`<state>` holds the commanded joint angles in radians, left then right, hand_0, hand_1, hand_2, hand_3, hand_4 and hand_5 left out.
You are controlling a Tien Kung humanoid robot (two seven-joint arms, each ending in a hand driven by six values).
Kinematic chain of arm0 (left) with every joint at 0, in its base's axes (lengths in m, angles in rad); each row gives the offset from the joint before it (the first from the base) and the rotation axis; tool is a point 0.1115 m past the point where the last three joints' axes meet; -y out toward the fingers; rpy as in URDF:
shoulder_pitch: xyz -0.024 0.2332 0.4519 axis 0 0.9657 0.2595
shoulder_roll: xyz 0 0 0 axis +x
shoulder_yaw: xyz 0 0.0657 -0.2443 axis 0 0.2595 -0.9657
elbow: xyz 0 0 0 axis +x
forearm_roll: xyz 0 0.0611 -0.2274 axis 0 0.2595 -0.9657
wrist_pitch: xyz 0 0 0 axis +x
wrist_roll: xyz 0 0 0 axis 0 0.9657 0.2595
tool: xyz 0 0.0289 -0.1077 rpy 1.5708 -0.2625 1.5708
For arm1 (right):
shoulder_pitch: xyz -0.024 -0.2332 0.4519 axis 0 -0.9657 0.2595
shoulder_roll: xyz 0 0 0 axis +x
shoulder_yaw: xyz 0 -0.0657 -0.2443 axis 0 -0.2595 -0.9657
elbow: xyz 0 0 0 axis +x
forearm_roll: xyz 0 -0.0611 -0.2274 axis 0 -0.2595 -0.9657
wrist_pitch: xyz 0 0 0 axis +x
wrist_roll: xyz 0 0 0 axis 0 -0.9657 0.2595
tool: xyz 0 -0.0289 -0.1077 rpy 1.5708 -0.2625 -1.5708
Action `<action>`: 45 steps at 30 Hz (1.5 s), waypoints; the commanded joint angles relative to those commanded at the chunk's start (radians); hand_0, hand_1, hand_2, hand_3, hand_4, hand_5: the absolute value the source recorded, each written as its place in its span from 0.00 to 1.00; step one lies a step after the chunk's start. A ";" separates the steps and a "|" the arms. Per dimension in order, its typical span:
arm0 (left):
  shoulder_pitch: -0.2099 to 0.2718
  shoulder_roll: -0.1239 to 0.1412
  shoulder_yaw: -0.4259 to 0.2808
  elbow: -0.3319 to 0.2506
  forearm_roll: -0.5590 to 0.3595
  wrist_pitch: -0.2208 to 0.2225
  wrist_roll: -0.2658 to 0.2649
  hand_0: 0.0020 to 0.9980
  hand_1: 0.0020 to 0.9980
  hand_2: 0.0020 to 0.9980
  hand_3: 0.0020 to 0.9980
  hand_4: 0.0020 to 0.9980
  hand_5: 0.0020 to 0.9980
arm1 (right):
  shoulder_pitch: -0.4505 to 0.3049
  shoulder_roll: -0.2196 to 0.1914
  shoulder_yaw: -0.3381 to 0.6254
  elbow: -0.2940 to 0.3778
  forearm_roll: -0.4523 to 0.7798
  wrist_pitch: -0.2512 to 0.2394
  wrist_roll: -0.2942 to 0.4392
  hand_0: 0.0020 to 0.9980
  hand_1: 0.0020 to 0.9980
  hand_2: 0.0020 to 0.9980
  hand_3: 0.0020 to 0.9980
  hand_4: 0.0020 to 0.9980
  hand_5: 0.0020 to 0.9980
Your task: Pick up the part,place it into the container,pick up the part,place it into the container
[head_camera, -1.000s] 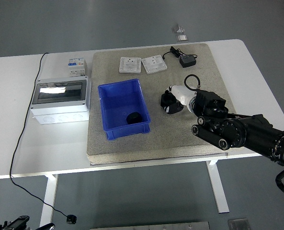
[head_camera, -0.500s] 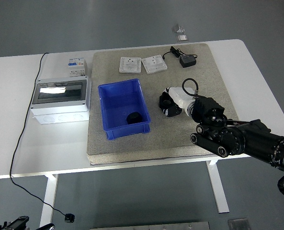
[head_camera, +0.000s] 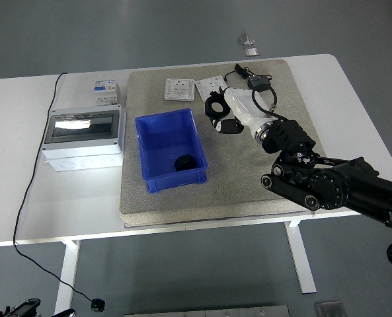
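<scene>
My right hand [head_camera: 221, 115], a white palm with black fingers, hangs above the grey mat [head_camera: 248, 191] just right of the blue container's far corner. Its fingers are curled around a small black part [head_camera: 215, 105] that is hard to tell apart from them. The blue container [head_camera: 143, 148] stands open on the left half of the mat. Another black part [head_camera: 184, 162] lies on the container's floor near the front wall. A bit of the left arm shows at the bottom left corner.
Two white switch plates [head_camera: 180, 89] lie at the back of the mat, with a black adapter [head_camera: 258, 83] and its cord to their right. A grey enclosure with a clear lid [head_camera: 83, 137] and a small breaker [head_camera: 106, 91] stand left of the mat.
My right hand rose from the mat right of the container and moved back and to the left, taking the black part with it. The spot where it rested is now bare.
</scene>
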<state>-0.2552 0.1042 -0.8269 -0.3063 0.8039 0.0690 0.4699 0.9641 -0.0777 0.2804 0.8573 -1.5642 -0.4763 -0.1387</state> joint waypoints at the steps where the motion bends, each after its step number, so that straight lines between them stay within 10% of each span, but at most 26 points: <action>1: 0.000 0.000 -0.001 0.000 0.001 0.000 0.001 0.66 0.67 0.66 0.57 0.65 0.59 | -0.003 -0.003 0.020 0.030 -0.019 -0.007 0.010 0.45 0.23 0.51 0.49 0.13 0.00; 11: -0.002 -0.004 0.006 0.000 -0.010 0.003 -0.002 0.66 0.67 0.66 0.57 0.65 0.59 | 0.005 0.009 -0.080 0.246 -0.125 0.069 -0.019 0.58 0.33 0.53 0.51 0.13 0.00; 13: -0.002 -0.005 0.008 0.000 -0.014 0.004 -0.003 0.66 0.67 0.67 0.57 0.65 0.59 | 0.008 0.010 -0.100 0.260 -0.130 0.094 -0.023 0.69 0.50 0.56 0.55 0.11 0.00; 33: 0.000 -0.004 0.007 0.000 -0.012 0.003 -0.002 0.66 0.67 0.67 0.57 0.64 0.59 | -0.001 0.007 -0.074 0.265 -0.210 0.335 -0.154 0.88 0.74 0.69 0.65 0.45 0.08; 45: 0.000 -0.003 0.007 0.000 -0.011 0.003 -0.001 0.66 0.67 0.67 0.57 0.63 0.59 | -0.002 0.006 -0.073 0.264 -0.214 0.375 -0.186 0.92 0.77 0.73 0.66 0.54 0.12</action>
<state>-0.2554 0.1015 -0.8203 -0.3061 0.7933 0.0723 0.4693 0.9622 -0.0717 0.2078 1.1217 -1.7782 -0.1017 -0.3244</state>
